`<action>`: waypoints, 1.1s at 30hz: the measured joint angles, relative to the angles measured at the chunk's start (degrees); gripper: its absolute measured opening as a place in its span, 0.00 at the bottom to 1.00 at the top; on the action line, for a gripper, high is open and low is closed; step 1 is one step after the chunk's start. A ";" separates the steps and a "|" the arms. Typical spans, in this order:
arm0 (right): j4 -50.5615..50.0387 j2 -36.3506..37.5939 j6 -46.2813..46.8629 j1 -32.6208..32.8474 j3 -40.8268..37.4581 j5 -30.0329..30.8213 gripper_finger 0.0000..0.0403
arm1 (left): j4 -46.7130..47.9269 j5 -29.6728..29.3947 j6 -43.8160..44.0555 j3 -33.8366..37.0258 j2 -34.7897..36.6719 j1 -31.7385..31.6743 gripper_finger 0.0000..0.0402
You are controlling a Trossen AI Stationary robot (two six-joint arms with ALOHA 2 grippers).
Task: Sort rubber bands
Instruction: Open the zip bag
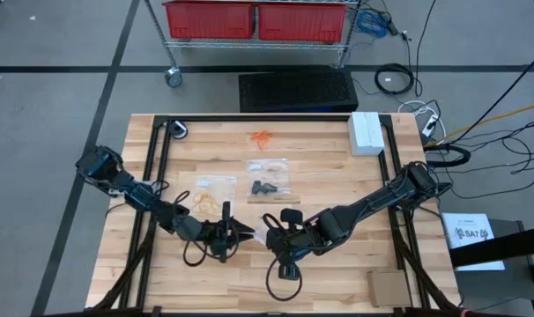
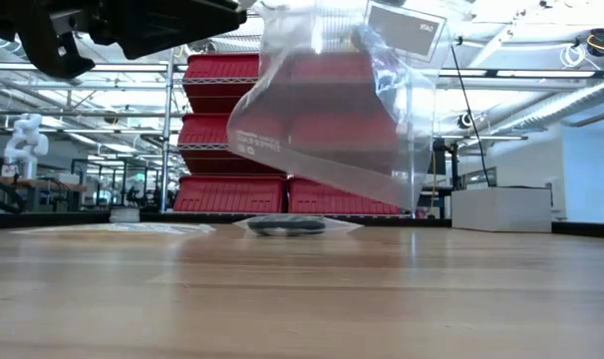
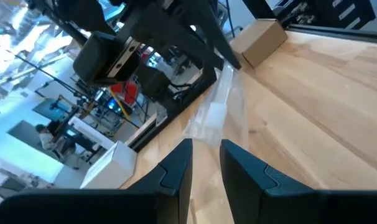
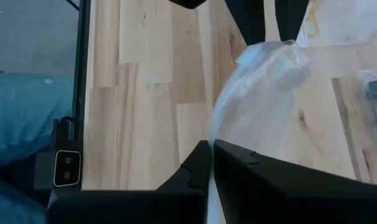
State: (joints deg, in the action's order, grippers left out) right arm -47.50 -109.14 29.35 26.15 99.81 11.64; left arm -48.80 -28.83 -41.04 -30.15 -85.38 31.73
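High view: a clear plastic bag is held up by the right gripper at the near middle of the table.

The right gripper is pressed together on one bag edge; the left gripper is partly open at the opposite edge, not yet pinching it. Orange rubber bands lie loose at the far middle, unsorted; black rubber bands and pale yellow rubber bands rest on flat bags. Risk is judged as film slipping or tearing if the grippers are pulled apart. The white box and cardboard box are well clear.
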 joint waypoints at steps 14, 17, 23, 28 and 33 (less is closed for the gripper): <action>-6.93 0.00 -0.27 0.09 -0.94 5.32 0.00 | 1.29 -1.90 4.74 -0.42 0.02 -0.25 0.24; -6.57 0.00 -0.90 1.27 -2.76 4.76 0.00 | 3.19 -3.24 5.91 -0.37 0.02 -0.25 0.27; -1.78 0.00 -1.15 1.69 -8.28 4.86 0.00 | 8.37 -4.01 12.15 -0.37 0.02 -0.85 0.32; 9.68 0.81 -2.78 0.75 -15.83 2.84 0.00 | 12.09 0.94 18.25 -0.30 0.02 -1.75 0.34; 29.41 4.61 -2.44 -0.87 -27.17 -0.28 0.00 | 11.90 5.66 20.44 0.29 0.02 -1.76 0.34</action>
State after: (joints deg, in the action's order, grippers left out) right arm -18.09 -104.53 26.91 25.29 72.64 11.37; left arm -36.90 -23.17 -20.60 -29.87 -85.36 29.97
